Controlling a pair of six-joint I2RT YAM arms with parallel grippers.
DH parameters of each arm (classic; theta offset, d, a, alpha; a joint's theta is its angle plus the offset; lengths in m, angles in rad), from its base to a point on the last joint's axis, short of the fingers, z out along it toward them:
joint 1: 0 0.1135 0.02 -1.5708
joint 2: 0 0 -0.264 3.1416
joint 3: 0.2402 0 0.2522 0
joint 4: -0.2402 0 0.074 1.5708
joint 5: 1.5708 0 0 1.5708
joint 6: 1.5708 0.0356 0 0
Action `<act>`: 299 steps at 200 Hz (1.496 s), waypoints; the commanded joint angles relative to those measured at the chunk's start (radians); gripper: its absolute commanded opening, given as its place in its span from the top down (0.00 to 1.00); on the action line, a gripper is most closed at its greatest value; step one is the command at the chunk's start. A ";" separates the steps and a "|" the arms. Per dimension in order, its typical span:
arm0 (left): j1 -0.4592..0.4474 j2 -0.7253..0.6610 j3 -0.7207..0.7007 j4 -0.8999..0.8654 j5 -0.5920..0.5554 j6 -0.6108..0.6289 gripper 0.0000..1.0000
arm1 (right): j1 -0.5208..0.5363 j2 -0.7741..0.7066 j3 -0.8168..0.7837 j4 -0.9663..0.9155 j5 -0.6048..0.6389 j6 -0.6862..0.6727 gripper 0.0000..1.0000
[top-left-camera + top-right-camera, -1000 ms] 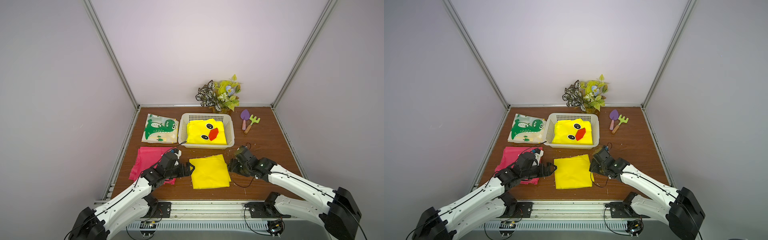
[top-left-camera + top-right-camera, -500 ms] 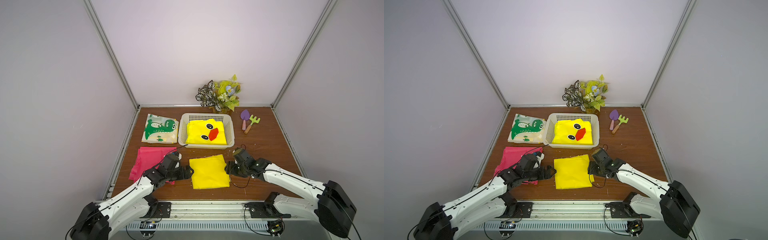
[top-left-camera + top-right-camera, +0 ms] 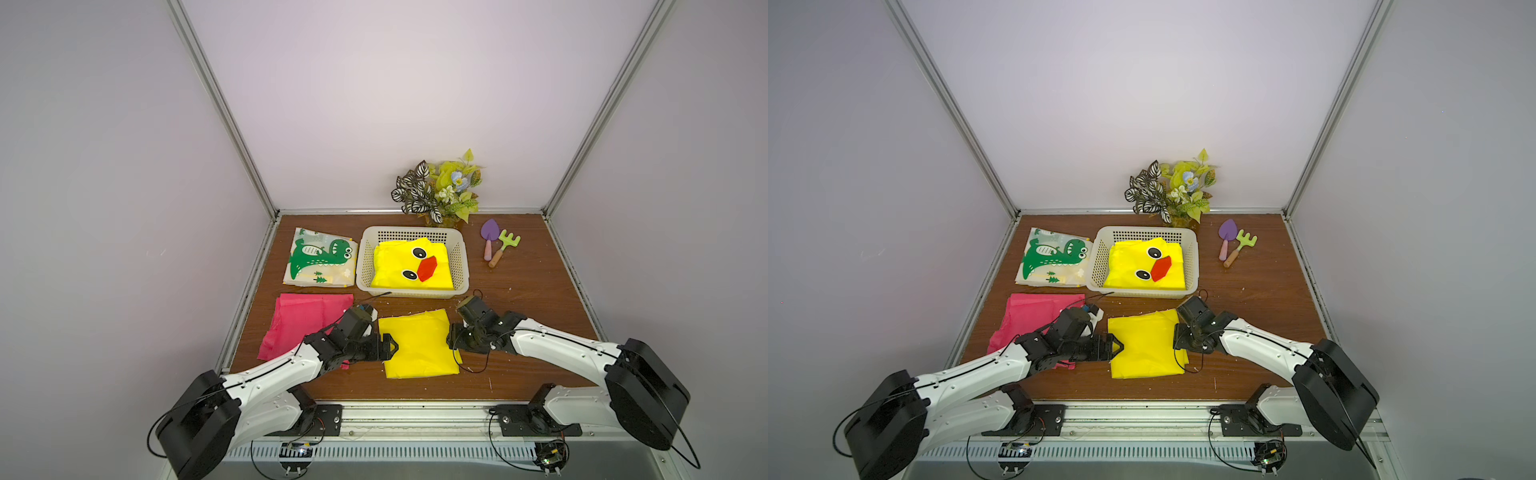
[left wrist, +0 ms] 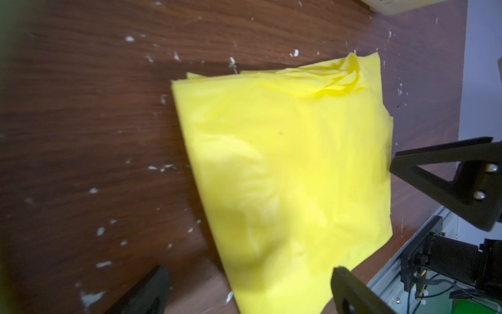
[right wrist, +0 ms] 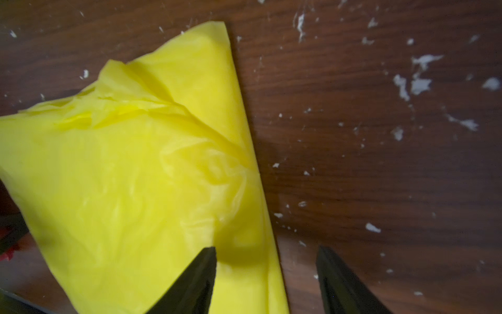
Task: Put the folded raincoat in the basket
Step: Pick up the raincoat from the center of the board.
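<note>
We are bracketing the folded yellow raincoat (image 3: pixel 417 347) on the surface (image 3: pixel 523 299): left end effector (image 3: pixel 391 345) and right end effector (image 3: pixel 450 338), jaws apart, are straddling its opposite edges, the basket (image 3: pixel 413 294) sitting just beyond it.

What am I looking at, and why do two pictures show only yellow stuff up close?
Two white robot arms work at a wooden table. Two pictures look down from overhead; the two close-ups come from cameras on the wrists. The left gripper and right gripper, both open, sit at opposite edges of a folded yellow raincoat, holding nothing. Behind it a basket holds a duck raincoat. Also there: a dinosaur raincoat, a pink one, a plant, a toy trowel and rake.
</note>
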 commanded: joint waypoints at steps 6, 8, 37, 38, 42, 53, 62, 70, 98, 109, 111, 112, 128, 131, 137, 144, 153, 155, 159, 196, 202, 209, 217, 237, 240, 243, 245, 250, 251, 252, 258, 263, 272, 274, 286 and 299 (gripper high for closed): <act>-0.037 0.061 0.031 0.013 -0.019 0.019 0.10 | -0.002 0.031 0.031 0.040 -0.049 -0.012 0.37; -0.038 0.063 0.031 0.014 -0.018 0.018 0.10 | -0.002 0.033 0.032 0.041 -0.050 -0.012 0.37; -0.041 0.080 0.029 0.046 -0.025 0.001 0.13 | 0.002 0.049 0.021 0.058 -0.063 -0.008 0.39; -0.041 0.080 0.029 0.047 -0.025 0.000 0.13 | 0.002 0.049 0.020 0.059 -0.063 -0.007 0.39; -0.040 0.081 0.028 0.049 -0.025 -0.002 0.14 | 0.002 0.050 0.019 0.061 -0.065 -0.006 0.39; -0.041 0.083 0.027 0.051 -0.031 -0.002 0.16 | 0.003 0.050 0.010 0.068 -0.068 0.000 0.40; -0.040 0.086 0.024 0.051 -0.035 -0.004 0.18 | 0.005 0.050 0.003 0.075 -0.072 0.004 0.40; -0.040 0.088 0.022 0.052 -0.036 -0.004 0.19 | 0.005 0.048 -0.004 0.084 -0.076 0.010 0.41; -0.041 0.105 0.020 0.060 -0.037 -0.004 0.25 | 0.014 0.049 -0.023 0.108 -0.084 0.028 0.43; -0.042 0.110 0.021 0.062 -0.037 -0.004 0.29 | 0.018 0.049 -0.027 0.114 -0.085 0.035 0.44; -0.042 0.111 0.022 0.062 -0.037 -0.004 0.30 | 0.020 0.049 -0.029 0.116 -0.086 0.035 0.45; -0.041 0.112 0.022 0.062 -0.037 -0.005 0.30 | 0.021 0.049 -0.029 0.116 -0.086 0.037 0.45; -0.041 0.118 0.028 0.062 -0.043 -0.008 0.37 | 0.033 0.050 -0.036 0.128 -0.085 0.049 0.47; -0.042 0.118 0.028 0.061 -0.045 -0.008 0.38 | 0.034 0.050 -0.037 0.131 -0.085 0.051 0.48; -0.041 0.117 0.031 0.059 -0.050 -0.008 0.41 | 0.040 0.050 -0.038 0.134 -0.083 0.055 0.50; -0.042 0.116 0.034 0.054 -0.057 -0.009 0.45 | 0.048 0.050 -0.040 0.136 -0.079 0.062 0.52; -0.041 0.110 0.037 0.048 -0.066 -0.007 0.48 | 0.054 0.049 -0.041 0.141 -0.074 0.069 0.55; -0.041 0.110 0.039 0.046 -0.067 -0.007 0.49 | 0.055 0.048 -0.041 0.142 -0.074 0.071 0.55; -0.041 0.109 0.041 0.043 -0.073 -0.007 0.50 | 0.059 0.047 -0.041 0.145 -0.072 0.075 0.57; -0.042 0.092 0.060 0.030 -0.076 0.005 0.81 | 0.095 0.043 -0.031 0.149 -0.056 0.083 0.66; -0.042 0.092 0.064 0.029 -0.078 0.008 0.87 | 0.101 0.041 -0.028 0.151 -0.051 0.076 0.69; -0.041 0.094 0.066 0.023 -0.083 0.010 0.95 | 0.105 0.040 -0.025 0.151 -0.045 0.071 0.72; -0.041 0.100 0.074 0.013 -0.087 0.014 1.00 | 0.108 0.041 -0.021 0.147 -0.040 0.067 0.75; -0.042 0.115 0.091 -0.007 -0.083 0.021 1.00 | 0.113 0.043 -0.007 0.129 -0.034 0.057 0.84; -0.042 0.115 0.093 -0.009 -0.085 0.021 1.00 | 0.115 0.042 -0.005 0.125 -0.032 0.057 0.85; -0.042 0.115 0.095 -0.012 -0.085 0.021 1.00 | 0.116 0.041 -0.002 0.120 -0.030 0.056 0.85; -0.042 0.114 0.096 -0.014 -0.086 0.020 1.00 | 0.117 0.040 -0.001 0.116 -0.028 0.055 0.86; -0.042 0.111 0.099 -0.018 -0.086 0.019 1.00 | 0.121 0.038 0.003 0.110 -0.025 0.054 0.87; -0.041 0.110 0.099 -0.019 -0.086 0.019 1.00 | 0.121 0.037 0.003 0.109 -0.024 0.054 0.88; -0.042 0.109 0.100 -0.020 -0.088 0.018 1.00 | 0.121 0.036 0.004 0.108 -0.024 0.054 0.88; -0.042 0.101 0.102 -0.025 -0.090 0.015 1.00 | 0.123 0.033 0.008 0.100 -0.019 0.052 0.90; -0.041 0.092 0.103 -0.029 -0.093 0.011 1.00 | 0.125 0.028 0.011 0.093 -0.016 0.053 0.91; -0.042 0.073 0.104 -0.037 -0.103 0.004 1.00 | 0.127 0.018 0.015 0.078 -0.009 0.057 0.92; -0.041 0.068 0.104 -0.039 -0.104 0.001 1.00 | 0.127 0.017 0.015 0.076 -0.008 0.058 0.93; -0.042 0.037 0.096 -0.043 -0.117 -0.010 1.00 | 0.127 0.002 0.018 0.062 0.000 0.064 0.98; -0.041 0.009 0.083 -0.043 -0.129 -0.021 1.00 | 0.127 -0.014 0.019 0.054 0.007 0.074 1.00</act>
